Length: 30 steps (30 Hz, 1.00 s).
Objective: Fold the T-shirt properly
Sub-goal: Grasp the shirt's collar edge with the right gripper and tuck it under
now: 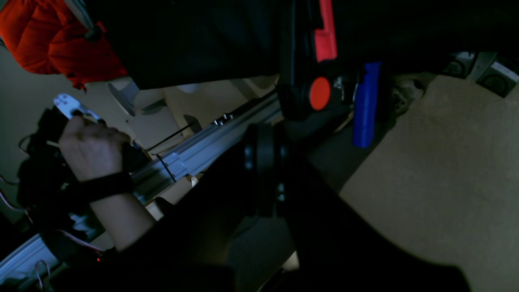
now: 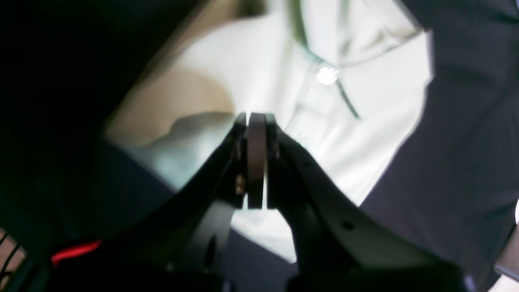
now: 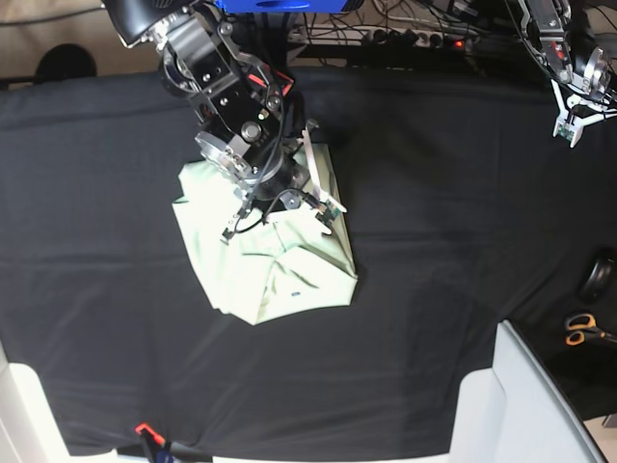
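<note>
Nearest the front edge of the black-clothed counter [image 3: 453,251], a pale grey panel [image 3: 525,405] juts in at the corner, and a pair of orange-handled scissors [image 3: 581,329] lies just off the cloth beside it. Further in, the pale mint-green short-sleeved T-shirt [image 3: 289,280] sits bunched in a rumpled heap left of the middle of the counter, collar and a tiny blue mark showing on top. The right arm's fingers [image 3: 280,207] hang over the far part of that heap; the right wrist view shows them pressed flat together just above the light fabric, and I cannot tell whether any cloth is caught between them. At the far corner, well apart from the shirt, the left arm's white-tipped fingers [image 3: 571,108] are raised above the counter's edge, closed on nothing.
</note>
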Each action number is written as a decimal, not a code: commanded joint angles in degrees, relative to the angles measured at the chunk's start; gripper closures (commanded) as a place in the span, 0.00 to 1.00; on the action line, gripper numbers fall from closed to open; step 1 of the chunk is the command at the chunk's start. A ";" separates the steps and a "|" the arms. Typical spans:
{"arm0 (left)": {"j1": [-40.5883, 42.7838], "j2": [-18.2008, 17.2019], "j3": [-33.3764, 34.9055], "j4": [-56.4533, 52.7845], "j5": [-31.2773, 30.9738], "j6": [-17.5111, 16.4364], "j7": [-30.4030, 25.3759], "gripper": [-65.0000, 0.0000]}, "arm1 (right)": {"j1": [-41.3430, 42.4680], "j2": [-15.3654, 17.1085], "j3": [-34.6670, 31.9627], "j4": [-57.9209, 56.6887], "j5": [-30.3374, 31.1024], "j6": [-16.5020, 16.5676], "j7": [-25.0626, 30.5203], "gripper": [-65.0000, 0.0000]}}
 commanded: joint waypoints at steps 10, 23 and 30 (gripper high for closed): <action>0.23 -0.67 -0.58 0.85 0.89 0.79 0.24 1.00 | 1.21 -2.24 -0.13 -10.11 4.72 0.02 4.22 1.00; -1.17 -0.58 -0.23 0.67 0.89 0.79 0.24 1.00 | -2.83 -2.33 -0.22 -5.89 4.36 -0.07 4.66 1.00; -1.35 -0.58 -0.14 -0.03 0.98 0.79 0.24 1.00 | 2.09 -2.33 -0.40 -0.70 4.63 -0.07 -0.79 1.00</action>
